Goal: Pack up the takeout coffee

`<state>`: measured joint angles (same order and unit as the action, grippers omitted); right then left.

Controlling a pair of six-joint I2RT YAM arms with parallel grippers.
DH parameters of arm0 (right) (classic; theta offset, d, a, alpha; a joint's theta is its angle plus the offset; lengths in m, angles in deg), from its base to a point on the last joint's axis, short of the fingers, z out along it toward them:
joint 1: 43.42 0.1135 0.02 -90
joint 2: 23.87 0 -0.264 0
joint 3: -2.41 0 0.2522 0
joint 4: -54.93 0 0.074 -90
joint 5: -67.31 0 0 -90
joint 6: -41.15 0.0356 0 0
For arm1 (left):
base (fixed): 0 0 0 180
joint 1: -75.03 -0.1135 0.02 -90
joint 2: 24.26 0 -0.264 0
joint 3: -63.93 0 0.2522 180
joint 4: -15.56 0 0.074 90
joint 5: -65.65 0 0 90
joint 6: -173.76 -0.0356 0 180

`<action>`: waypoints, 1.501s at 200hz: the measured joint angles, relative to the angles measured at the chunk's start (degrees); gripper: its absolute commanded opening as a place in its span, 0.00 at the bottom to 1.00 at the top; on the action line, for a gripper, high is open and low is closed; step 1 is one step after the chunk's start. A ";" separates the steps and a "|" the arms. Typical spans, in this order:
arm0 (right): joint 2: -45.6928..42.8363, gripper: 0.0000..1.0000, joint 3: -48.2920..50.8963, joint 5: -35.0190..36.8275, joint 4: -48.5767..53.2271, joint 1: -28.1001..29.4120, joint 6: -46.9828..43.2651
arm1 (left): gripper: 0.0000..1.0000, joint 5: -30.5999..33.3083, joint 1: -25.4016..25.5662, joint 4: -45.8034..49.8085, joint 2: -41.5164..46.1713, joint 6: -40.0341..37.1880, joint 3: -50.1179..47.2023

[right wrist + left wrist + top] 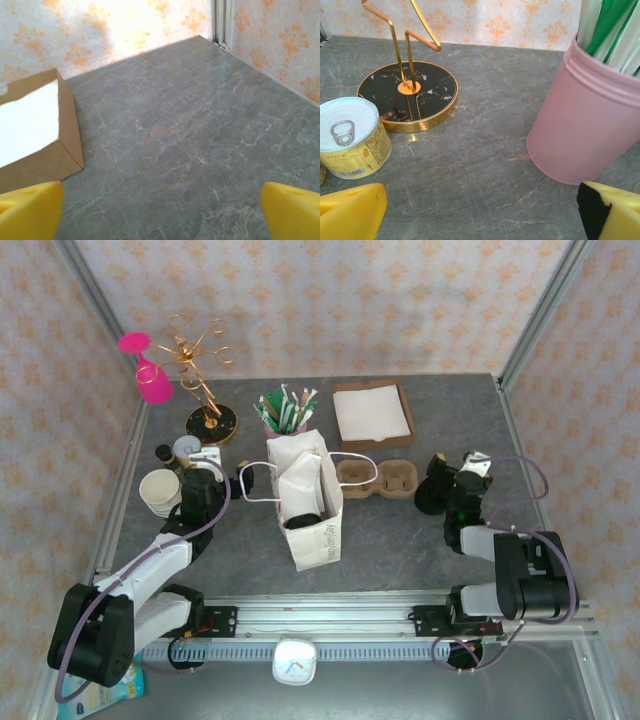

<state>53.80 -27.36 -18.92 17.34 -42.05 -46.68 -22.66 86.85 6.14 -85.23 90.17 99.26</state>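
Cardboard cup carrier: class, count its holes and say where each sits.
2. The left hole sits beside the handle of the white bag; the right hole next to it. None seems hidden.

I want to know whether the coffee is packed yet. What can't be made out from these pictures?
- Top view: a dark round shape lies inside the paper bag. The bag's walls hide the rest, so I cannot tell whether it is the lidded coffee.
- Left wrist view: the top edge cuts off what stands in the pink cup. The label on the can is too small to read.
- Right wrist view: the left edge cuts off the box.
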 measured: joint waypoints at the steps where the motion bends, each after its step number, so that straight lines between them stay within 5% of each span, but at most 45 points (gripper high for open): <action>1: 0.02 1.00 0.04 0.00 -0.13 -0.02 -0.02 | 0.99 -0.02 0.00 -0.24 -0.20 -0.17 -0.07; 83: 8.87 1.00 3.93 -4.46 -16.74 0.52 -3.89 | 0.99 0.26 0.00 -8.11 -7.32 -6.73 0.13; 300: 9.18 1.00 3.63 -4.44 -17.33 0.59 -3.98 | 0.99 -2.47 -4.46 -30.93 -17.07 -11.08 -5.77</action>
<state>62.98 -23.74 -23.36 0.01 -41.46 -50.66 -25.13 82.39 -24.79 -102.30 79.09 93.49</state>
